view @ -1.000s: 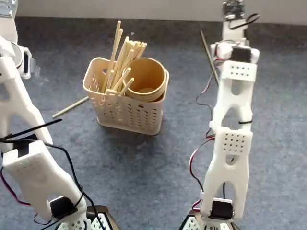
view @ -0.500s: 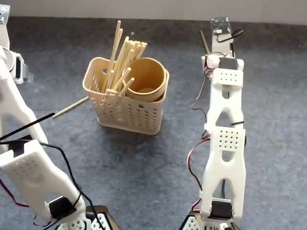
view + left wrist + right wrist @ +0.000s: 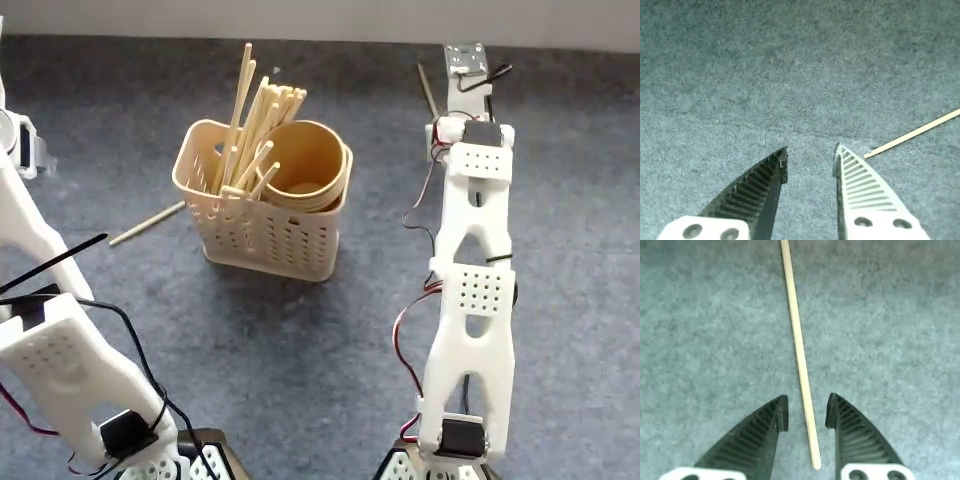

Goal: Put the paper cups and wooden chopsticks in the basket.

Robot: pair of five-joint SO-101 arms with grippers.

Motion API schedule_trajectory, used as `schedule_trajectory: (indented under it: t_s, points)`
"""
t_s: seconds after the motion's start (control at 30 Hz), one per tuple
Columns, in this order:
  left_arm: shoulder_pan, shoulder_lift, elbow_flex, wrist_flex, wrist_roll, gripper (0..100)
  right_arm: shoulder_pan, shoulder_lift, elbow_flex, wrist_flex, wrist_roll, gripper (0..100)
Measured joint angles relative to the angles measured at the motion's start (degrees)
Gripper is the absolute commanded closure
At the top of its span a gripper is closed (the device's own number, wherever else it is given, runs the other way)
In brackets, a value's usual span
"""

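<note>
A cream plastic basket [image 3: 262, 232] stands mid-table with stacked paper cups [image 3: 305, 168] and a bundle of wooden chopsticks [image 3: 250, 120] upright in it. One loose chopstick [image 3: 147, 223] lies on the carpet left of the basket. In the left wrist view my left gripper [image 3: 810, 152] hangs open over bare carpet, with that chopstick [image 3: 912, 133] just off its white finger. A second loose chopstick [image 3: 428, 88] lies at the far right. My right gripper [image 3: 807, 407] is open and straddles this chopstick [image 3: 795, 325], whose near end lies between the fingers.
Grey carpet covers the table. The left arm [image 3: 60, 360] stretches along the left edge and the right arm [image 3: 470, 200] reaches toward the far edge, where a pale wall strip [image 3: 300, 18] begins. Red and black cables hang beside both arms.
The right arm has swung slightly left and drawn back a little over the far chopstick. The left arm's wrist has shifted toward the left edge. Basket and contents are unmoved.
</note>
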Motion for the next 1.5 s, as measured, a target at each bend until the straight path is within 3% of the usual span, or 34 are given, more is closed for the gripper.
schedule_trajectory:
  t_s: [0.7,0.77,0.83,1.1,1.23,1.37,1.5]
  points:
    - [-7.3,0.0,0.0,-4.0,0.0,82,0.2,6.2,-0.8,1.1,3.2,86.8]
    - [-7.4,0.0,0.0,-4.0,0.0,82,1.1,6.2,-0.8,1.1,3.2,89.9]
    - [-7.3,0.0,0.0,-4.0,0.0,82,1.6,6.2,-0.8,1.1,3.2,99.8]
    - [-7.4,0.0,0.1,-4.0,0.0,82,2.5,6.2,-2.7,6.8,3.1,99.2]
    - [-7.4,0.0,0.1,-4.0,0.0,82,2.2,6.6,-11.0,12.9,1.8,99.2]
    - [-7.4,0.0,0.1,-4.0,0.0,82,1.7,-1.3,-18.1,17.7,-0.4,99.2]
    - [-7.4,0.0,0.1,-4.1,0.0,82,-2.8,-20.7,-18.6,20.2,-6.8,99.2]
